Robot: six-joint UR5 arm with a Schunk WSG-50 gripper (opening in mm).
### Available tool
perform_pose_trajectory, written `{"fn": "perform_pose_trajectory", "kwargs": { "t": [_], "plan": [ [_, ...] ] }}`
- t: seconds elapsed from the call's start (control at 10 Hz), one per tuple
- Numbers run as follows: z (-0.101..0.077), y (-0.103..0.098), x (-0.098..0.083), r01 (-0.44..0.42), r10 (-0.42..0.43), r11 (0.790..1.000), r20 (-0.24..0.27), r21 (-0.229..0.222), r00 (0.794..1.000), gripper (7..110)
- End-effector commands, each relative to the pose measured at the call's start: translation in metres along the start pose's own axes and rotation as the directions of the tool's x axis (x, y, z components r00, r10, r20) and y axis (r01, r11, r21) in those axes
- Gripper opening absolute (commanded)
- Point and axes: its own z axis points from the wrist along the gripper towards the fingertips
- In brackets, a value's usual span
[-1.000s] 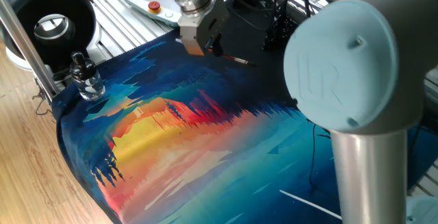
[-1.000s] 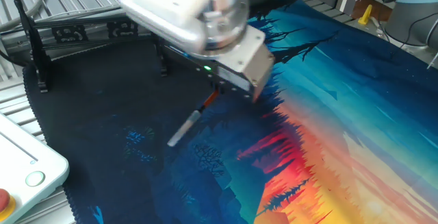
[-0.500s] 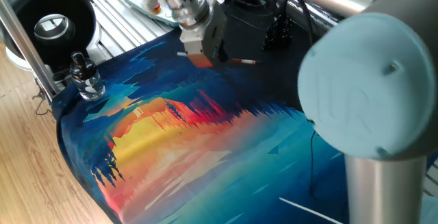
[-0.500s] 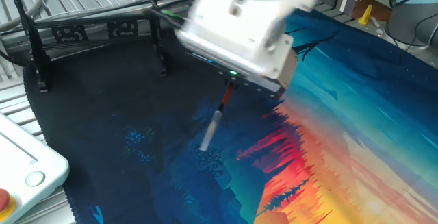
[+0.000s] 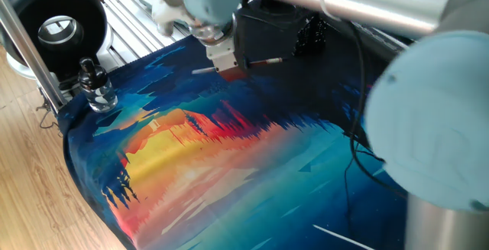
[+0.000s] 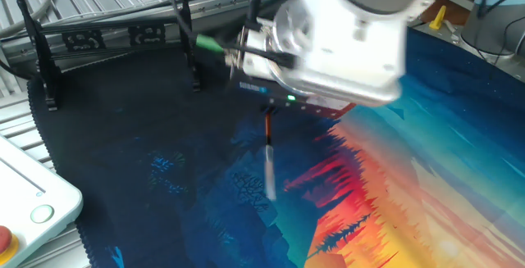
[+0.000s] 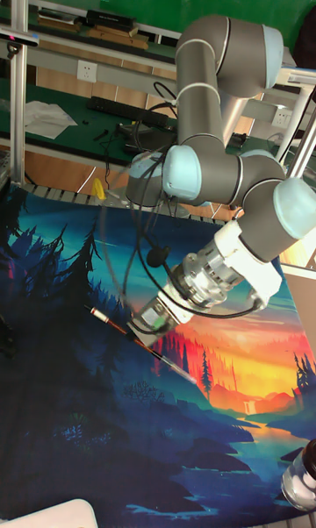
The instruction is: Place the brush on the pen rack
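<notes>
We see the brush (image 7: pixel 140 339) as a very thin rod, clamped near its middle by the jaws and held above the printed mat. In the tall fixed view its dark tip points toward 10 o'clock and its pale silvery handle toward 4 o'clock, with a reddish section between. We cannot make out the pen rack with any certainty.

Gripper (image 7: pixel 143 327) fingertips not resolvable in any view: body motion-blurred in the other fixed view, fingers hidden behind the housing in one fixed view. Brush (image 6: pixel 268 163) mid-section hidden between the fingers; only its two ends stick out either side. Contact surface can't be seen. Pen rack can't be picked out. Glass bottle (image 7: pixel 304 478) cut off by the tall view's edge.
</notes>
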Motion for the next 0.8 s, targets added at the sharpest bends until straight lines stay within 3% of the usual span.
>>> {"fn": "perform_pose_trajectory", "kwargs": {
  "t": [0.0, 0.2, 0.4, 0.5, 0.6, 0.7],
  "plan": [
    [-0.002, -0.013, -0.002, 0.251, -0.251, 0.962, -0.015, 0.107, 0.968, 7],
    [-0.003, -0.02, 0.006, 0.329, -0.324, 0.936, -0.054, 0.128, 0.944, 7],
    [-0.003, -0.015, 0.0, 0.319, -0.319, 0.94, -0.026, 0.117, 0.948, 7],
    [-0.003, -0.013, -0.007, 0.278, -0.281, 0.953, 0.009, 0.118, 0.96, 7],
    [-0.003, -0.005, -0.023, 0.18, -0.189, 0.979, 0.089, 0.097, 0.978, 7],
    [-0.006, 0.019, -0.046, 0.086, -0.084, 0.996, 0.199, -0.001, 0.976, 7]
  ]
}}
